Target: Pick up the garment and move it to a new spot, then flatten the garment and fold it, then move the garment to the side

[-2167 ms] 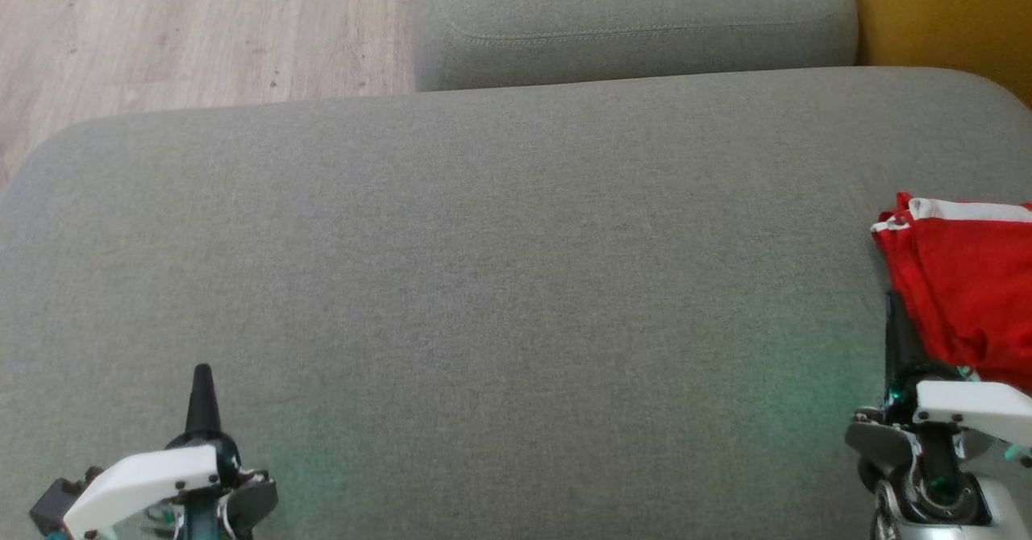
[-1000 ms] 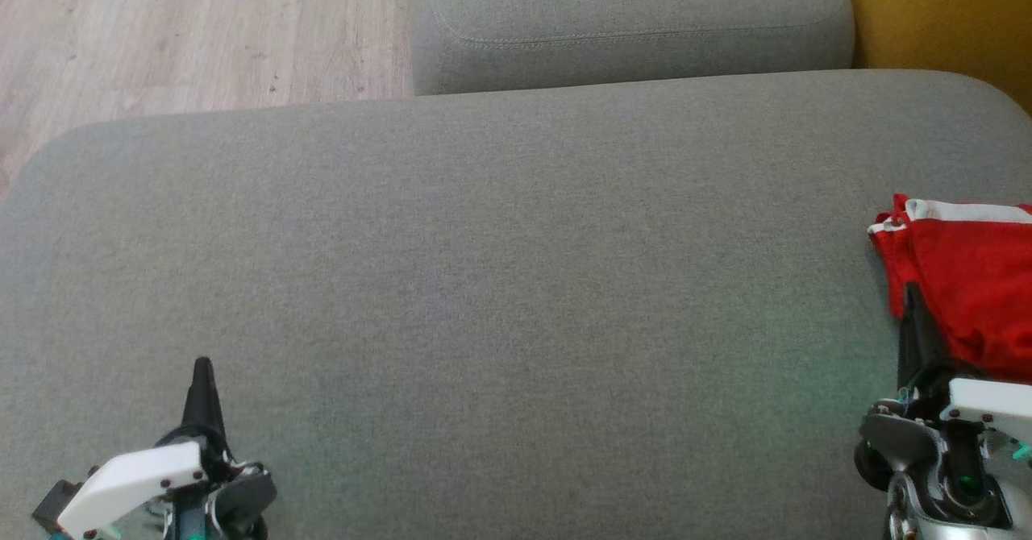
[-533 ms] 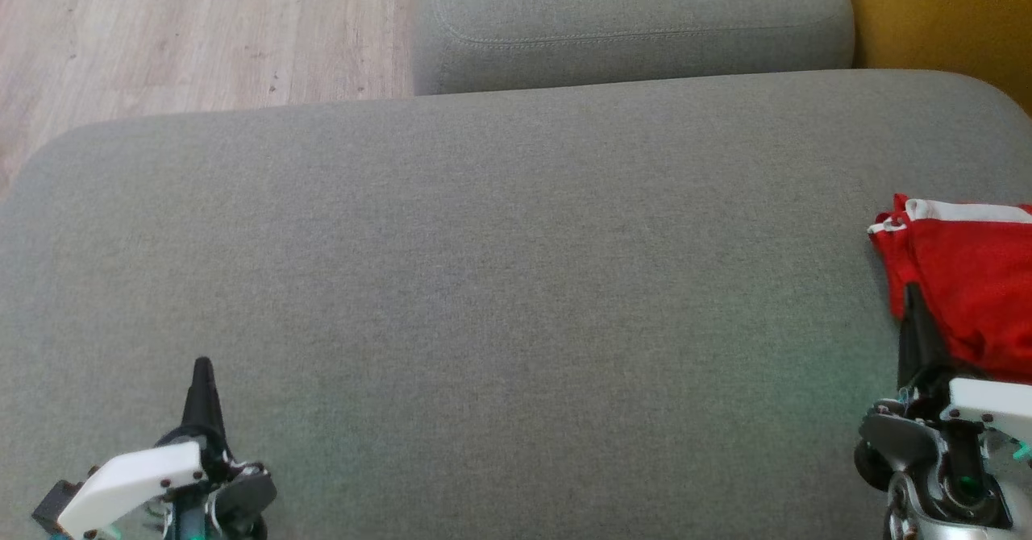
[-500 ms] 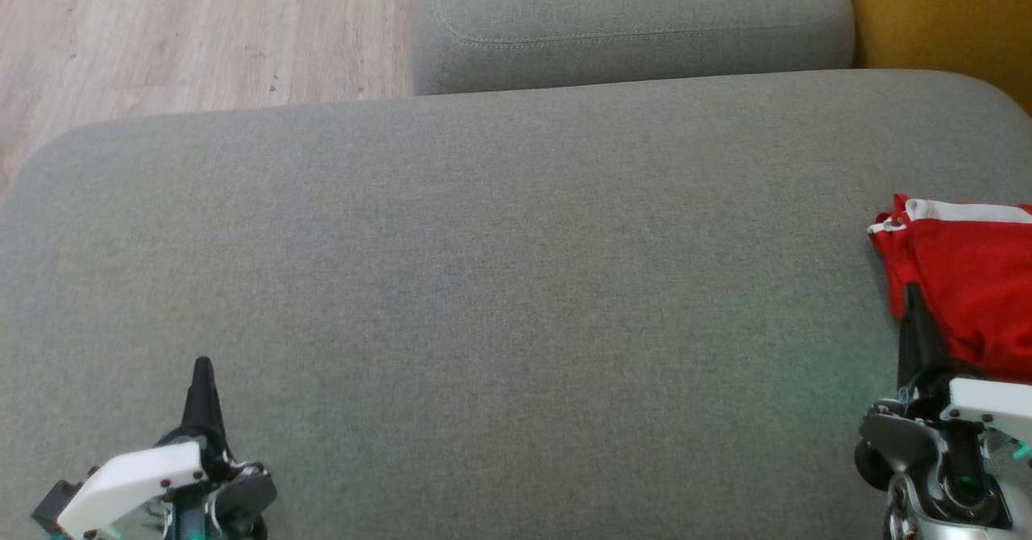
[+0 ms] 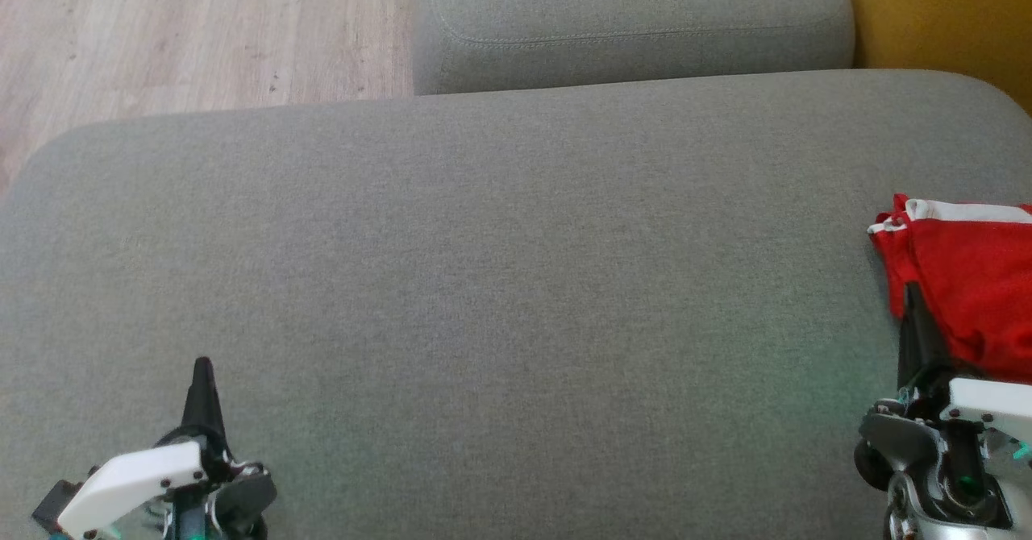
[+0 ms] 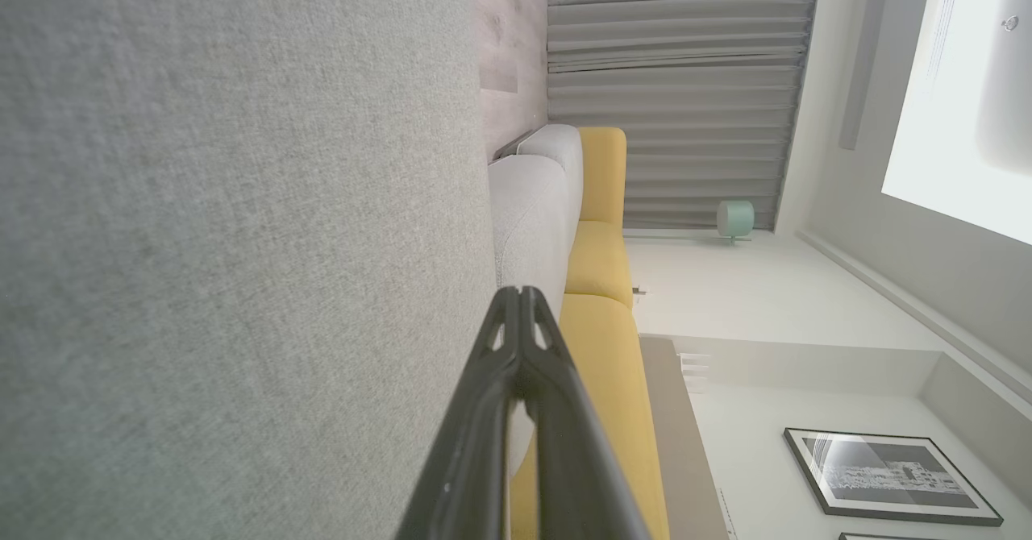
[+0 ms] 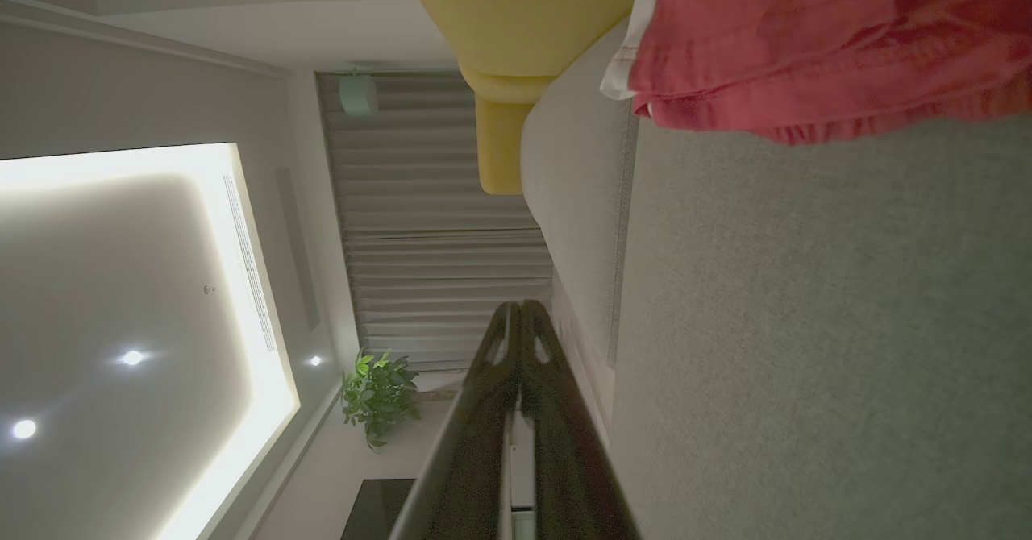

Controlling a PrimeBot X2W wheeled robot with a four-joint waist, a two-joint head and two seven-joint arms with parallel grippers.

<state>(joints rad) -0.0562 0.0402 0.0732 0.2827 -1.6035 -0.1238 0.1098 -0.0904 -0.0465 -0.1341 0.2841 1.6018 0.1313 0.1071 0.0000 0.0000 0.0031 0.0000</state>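
Garment (image 5: 971,290), red with a white band, lies in a compact bundle at the right edge of the grey cushion (image 5: 500,266), looking folded and set aside, so the task seems about finished. The right gripper (image 5: 911,292) sits just beside it, jaws pressed together and empty; the left gripper (image 5: 201,363), likewise pressed together, holds nothing, well apart.

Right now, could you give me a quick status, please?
Left gripper shut, empty. Right gripper shut, empty, beside red garment at right edge of grey cushion. Nothing blocking.
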